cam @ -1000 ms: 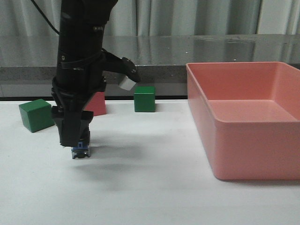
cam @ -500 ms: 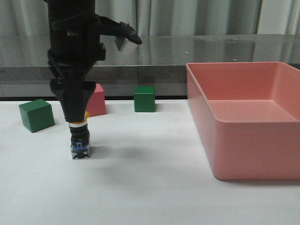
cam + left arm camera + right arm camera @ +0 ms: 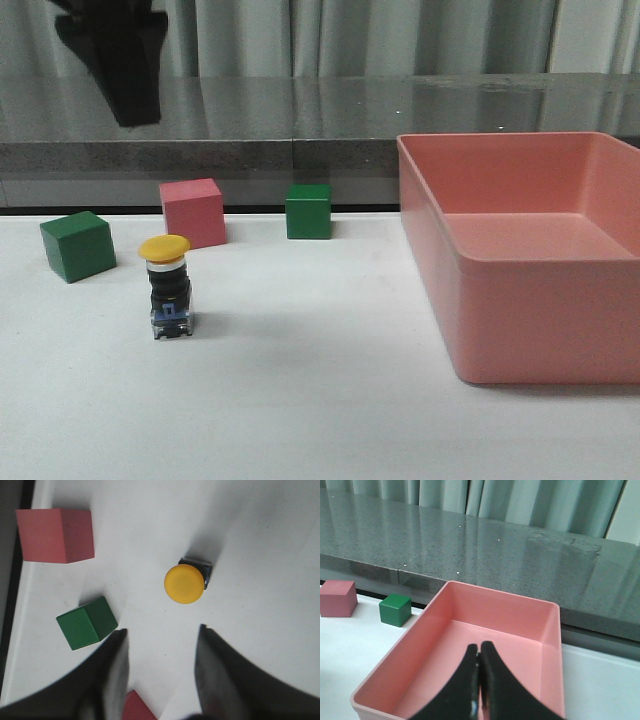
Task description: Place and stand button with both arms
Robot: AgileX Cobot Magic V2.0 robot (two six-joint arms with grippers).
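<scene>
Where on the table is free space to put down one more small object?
Bare table lies between the button and the pink bin, and along the near edge. The far left is crowded: two green cubes and a pink cube.

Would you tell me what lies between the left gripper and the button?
Nothing: in the left wrist view, only bare table shows between the open left gripper and the upright button.

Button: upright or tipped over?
Upright. The button stands on its base, yellow cap on top, with the open left gripper well above it.
</scene>
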